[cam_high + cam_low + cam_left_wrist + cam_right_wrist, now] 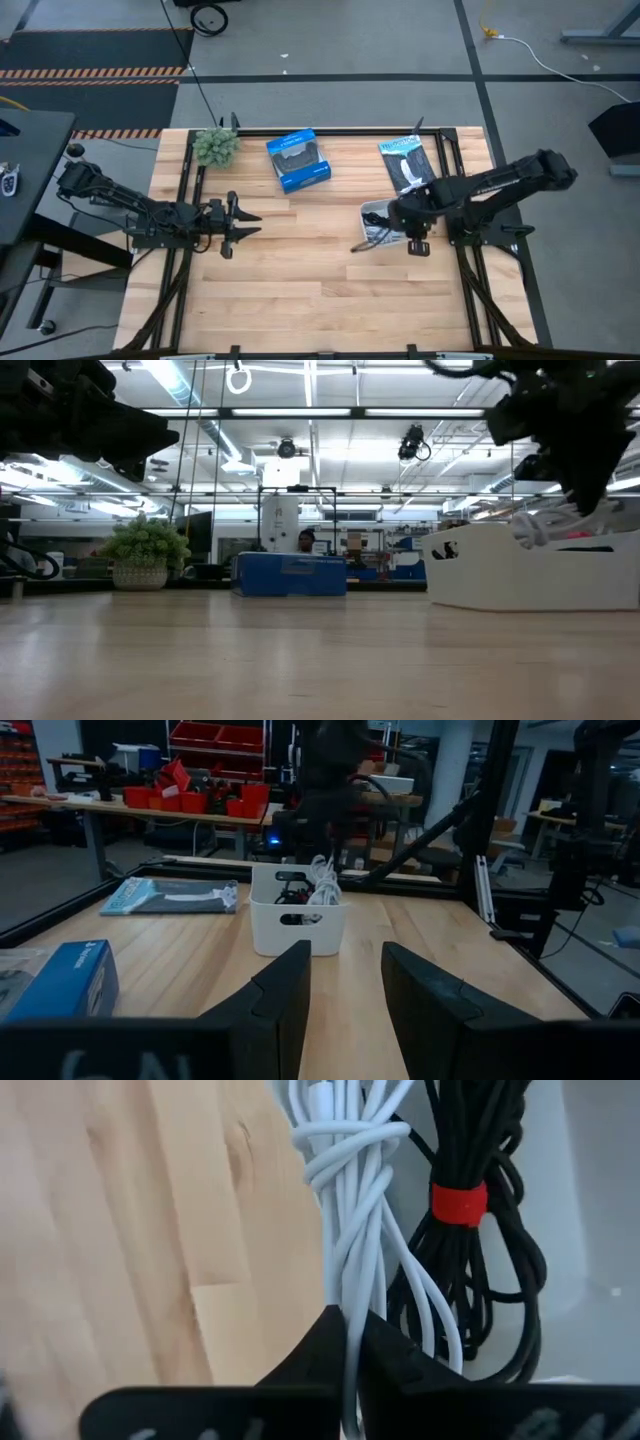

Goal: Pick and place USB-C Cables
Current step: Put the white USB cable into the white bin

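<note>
My right gripper (pixel 347 1342) is over the white bin (pixel 374 212) on the table's right half, shut on the white cable bundle (pixel 350 1210). Beside that bundle lies the black cable with a red band (pixel 462 1230), inside the bin. In the low view, white loops (pixel 533 526) show above the bin's rim (pixel 500 532), under the right gripper (pixel 575 465). The other cables are hidden. My left gripper (pixel 238 226) hovers open over the table's left half, its fingers (pixel 285 995) pointing toward the bin (pixel 298 920). My right gripper pinches the white cable bundle between its two fingers, on the strands at the end of its loops (pixel 348 1315). The fingers come from above, pointing down, and lie along the bundle. The bundle stretches away below them, next to the black cable; where its lower end rests is hidden.
A blue box (pixel 298 160) and a small potted plant (pixel 215 146) stand near the far edge. A flat black-and-white packet (pixel 405 160) lies beyond the bin. A dark, thin (pixel 362 244) cable of my right arm hangs above the bin's near-left corner. Bare wood lies between the arms.
</note>
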You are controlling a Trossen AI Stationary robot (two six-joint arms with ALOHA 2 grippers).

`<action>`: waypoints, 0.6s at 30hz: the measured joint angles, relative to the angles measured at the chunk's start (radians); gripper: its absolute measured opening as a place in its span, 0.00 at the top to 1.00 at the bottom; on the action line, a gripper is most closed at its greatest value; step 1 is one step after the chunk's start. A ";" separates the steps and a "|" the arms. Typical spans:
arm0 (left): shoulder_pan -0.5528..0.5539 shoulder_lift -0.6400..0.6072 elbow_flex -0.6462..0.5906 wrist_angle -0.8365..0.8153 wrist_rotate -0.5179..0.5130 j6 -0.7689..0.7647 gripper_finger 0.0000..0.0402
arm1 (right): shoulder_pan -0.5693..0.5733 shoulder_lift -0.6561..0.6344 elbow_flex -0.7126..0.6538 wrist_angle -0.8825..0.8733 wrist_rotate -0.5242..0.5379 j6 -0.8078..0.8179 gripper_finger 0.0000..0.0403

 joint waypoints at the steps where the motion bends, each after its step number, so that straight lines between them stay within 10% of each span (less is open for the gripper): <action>1: 0.000 0.000 0.000 0.000 0.000 0.000 0.67 | -0.024 0.000 0.000 0.000 -0.026 -0.012 0.96; 18: -0.001 0.000 0.000 -0.025 0.000 -0.026 0.67 | -0.361 0.056 0.000 0.010 -0.305 -0.238 0.96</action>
